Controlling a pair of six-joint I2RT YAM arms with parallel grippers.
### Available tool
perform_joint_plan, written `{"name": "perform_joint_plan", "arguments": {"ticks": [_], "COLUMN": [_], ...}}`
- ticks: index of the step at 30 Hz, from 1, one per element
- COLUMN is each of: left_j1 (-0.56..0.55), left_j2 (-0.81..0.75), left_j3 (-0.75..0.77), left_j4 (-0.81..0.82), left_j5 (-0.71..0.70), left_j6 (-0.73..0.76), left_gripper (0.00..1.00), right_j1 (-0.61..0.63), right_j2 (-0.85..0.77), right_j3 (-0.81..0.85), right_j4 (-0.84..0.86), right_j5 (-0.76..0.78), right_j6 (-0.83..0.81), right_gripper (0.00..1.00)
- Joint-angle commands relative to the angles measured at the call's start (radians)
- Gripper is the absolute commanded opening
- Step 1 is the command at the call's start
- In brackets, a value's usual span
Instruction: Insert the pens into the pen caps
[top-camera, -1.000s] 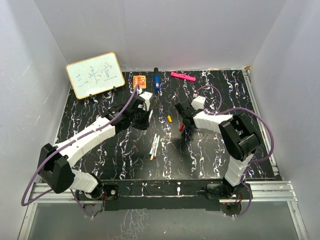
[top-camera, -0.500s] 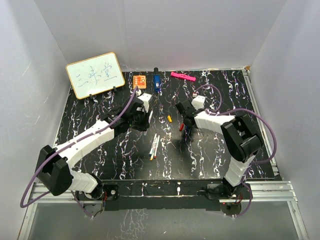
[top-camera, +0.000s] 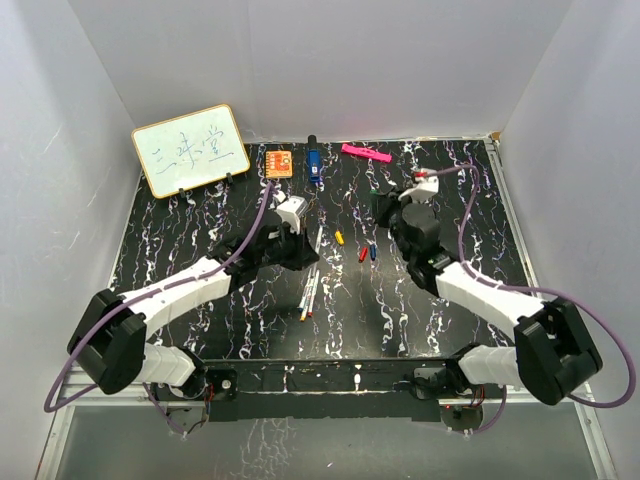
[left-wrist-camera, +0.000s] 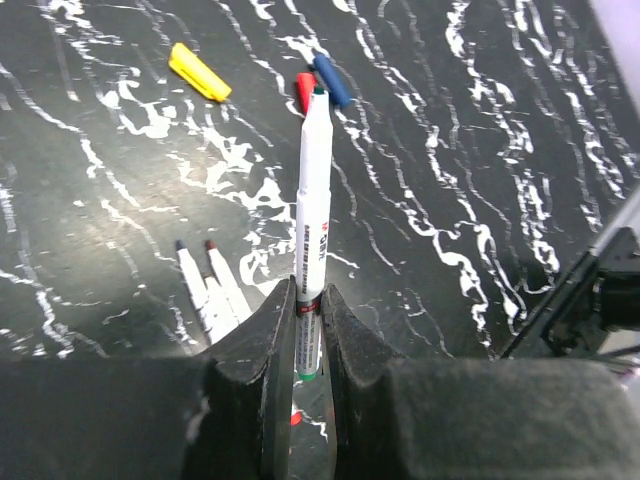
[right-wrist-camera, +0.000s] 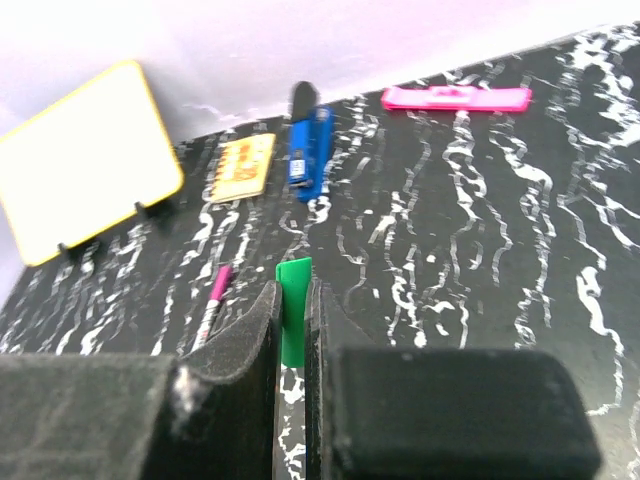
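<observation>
- The black marbled bench (top-camera: 160, 240) carries everything; my two arms reach in from its 6 o'clock edge.
- A whiteboard (top-camera: 190, 150) with a yellow frame stands propped at about 10 o'clock.
- My left hand (left-wrist-camera: 305, 300) holds a white pen (left-wrist-camera: 314, 200) near its lower end. The pen points to 12 o'clock in my left wrist view. Its green tip lines up with the red cap (left-wrist-camera: 303, 90), but they do not touch.
- My right hand (right-wrist-camera: 292, 310) pinches the green cap (right-wrist-camera: 294, 275) upright between its fingers, above the bench at about 2 o'clock.
- A pink bar (top-camera: 365, 153) lies at the far edge near 1 o'clock.
- A blue object (top-camera: 313, 165) lies at 12 o'clock.
- An orange square (top-camera: 279, 161) sits just beside it, toward 11 o'clock.
- A small bunch of loose pens (top-camera: 310, 292) lies close together a little toward 6 o'clock from the centre.
- The yellow cap (top-camera: 339, 237) lies near the centre.
- The red cap and the blue cap (left-wrist-camera: 332, 80) lie side by side at 4 o'clock from the yellow one.
</observation>
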Motion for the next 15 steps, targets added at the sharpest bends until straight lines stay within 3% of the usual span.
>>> {"name": "perform_joint_plan", "arguments": {"ticks": [1, 5, 9, 15], "left_j1": [0.005, 0.005, 0.003, -0.007], "left_j2": [-0.039, -0.008, 0.020, 0.077], "left_j3": [-0.076, -0.133, -0.174, -0.153], "left_j4": [0.312, 0.527, 0.718, 0.734], "left_j5": [0.141, 0.240, 0.299, 0.325], "left_j6": [-0.102, -0.198, -0.298, -0.324], "left_gripper": [0.00, 0.00, 0.00, 0.00], "right_j1": [-0.002, -0.001, -0.001, -0.001], "right_j2": [-0.068, -0.097, -0.102, -0.108], "right_j3": [-0.138, -0.215, -0.217, -0.237], "right_j4": [0.421, 0.586, 0.632, 0.708], "right_j5": [-0.200, -0.306, -0.386, -0.456], "right_j6": [-0.084, -0.069, -0.037, 0.051], "right_gripper": [0.00, 0.00, 0.00, 0.00]}}
